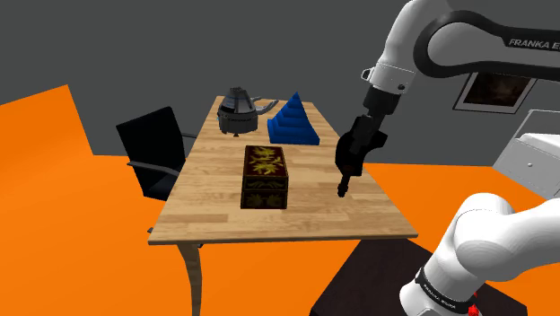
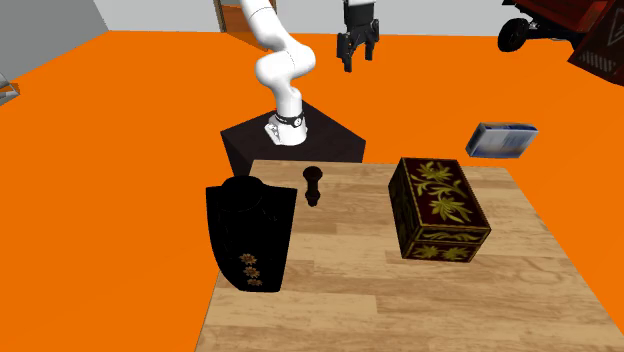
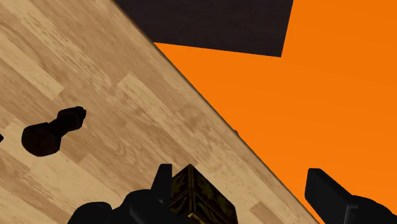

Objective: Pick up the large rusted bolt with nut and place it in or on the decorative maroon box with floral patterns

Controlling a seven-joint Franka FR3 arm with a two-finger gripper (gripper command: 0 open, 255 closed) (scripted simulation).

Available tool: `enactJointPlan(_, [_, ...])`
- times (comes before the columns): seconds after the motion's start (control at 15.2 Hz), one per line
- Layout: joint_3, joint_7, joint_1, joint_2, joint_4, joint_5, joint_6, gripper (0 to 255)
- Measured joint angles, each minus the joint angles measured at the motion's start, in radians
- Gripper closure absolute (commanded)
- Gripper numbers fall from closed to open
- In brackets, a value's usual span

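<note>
The dark bolt with nut [image 1: 342, 188] stands on the wooden table [image 1: 211, 202] near the edge closest to the stand. In the second exterior view the bolt [image 2: 313, 186] is left of the maroon box with gold floral patterns [image 2: 438, 208]. In the shoulder view the box [image 1: 266, 176] sits mid-table. My gripper [image 1: 348, 163] hangs open and empty, well above the bolt. It appears high over the stand in the second exterior view [image 2: 357, 62]. In the wrist view the bolt [image 3: 51, 130] lies off to one side of the gripper [image 3: 245, 197], and a box corner [image 3: 194, 194] shows by one finger.
A grey object [image 1: 240, 110] and a blue stepped pyramid [image 1: 294, 122] stand at the table's far end in the shoulder view. A black chair [image 1: 154, 148] is at the table's left. A black necklace bust [image 2: 250, 235] stands on the table in the second exterior view. The floor is orange.
</note>
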Motion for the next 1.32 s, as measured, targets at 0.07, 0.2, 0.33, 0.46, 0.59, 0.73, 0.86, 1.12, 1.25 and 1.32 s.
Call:
enactJointPlan(0.07, [0.0,0.0,0.0,0.0,0.0,0.0,0.0,0])
enactJointPlan(0.2, [-0.029,-0.028,-0.011,0.024,-0.007,-0.01,0.022,0])
enactJointPlan(0.33, [-0.07,-0.066,-0.025,0.052,-0.019,-0.022,0.049,0])
enactJointPlan(0.46, [-0.103,-0.096,-0.035,0.095,-0.024,-0.027,0.083,0])
enactJointPlan(0.59, [-0.144,-0.136,-0.05,0.125,-0.037,-0.036,0.112,0])
enactJointPlan(0.73, [-0.186,-0.177,-0.061,0.173,-0.032,-0.043,0.14,0])
enactJointPlan(0.86, [-0.229,-0.22,-0.071,0.231,-0.023,-0.045,0.172,0])
enactJointPlan(1.12, [-0.31,-0.308,-0.086,0.349,-0.008,-0.038,0.239,0])
enactJointPlan(1.25, [-0.355,-0.359,-0.092,0.421,0.024,-0.028,0.259,0])
enactJointPlan(1.32, [-0.373,-0.381,-0.094,0.452,0.034,-0.021,0.27,0])
